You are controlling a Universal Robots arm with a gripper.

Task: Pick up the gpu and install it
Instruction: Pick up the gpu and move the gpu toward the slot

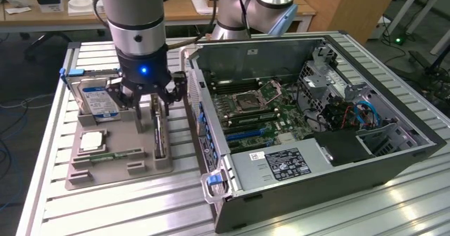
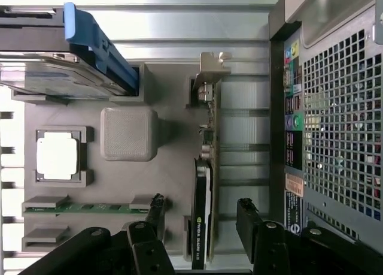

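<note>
The gpu is a thin dark card standing on edge in a slot of the grey holder tray, its silvery bracket at the far end. In the wrist view the gpu runs lengthwise between my two black fingers. My gripper hangs just above the card, open, one finger on each side and not touching it. The gripper straddles the card's labelled end. The open computer case lies beside the tray on the exterior view's right, its motherboard exposed.
On the same tray stand a hard drive with a blue-white label, a processor chip and a green memory stick. The case's perforated rear wall sits close beside the gpu. Everything rests on a slatted metal table.
</note>
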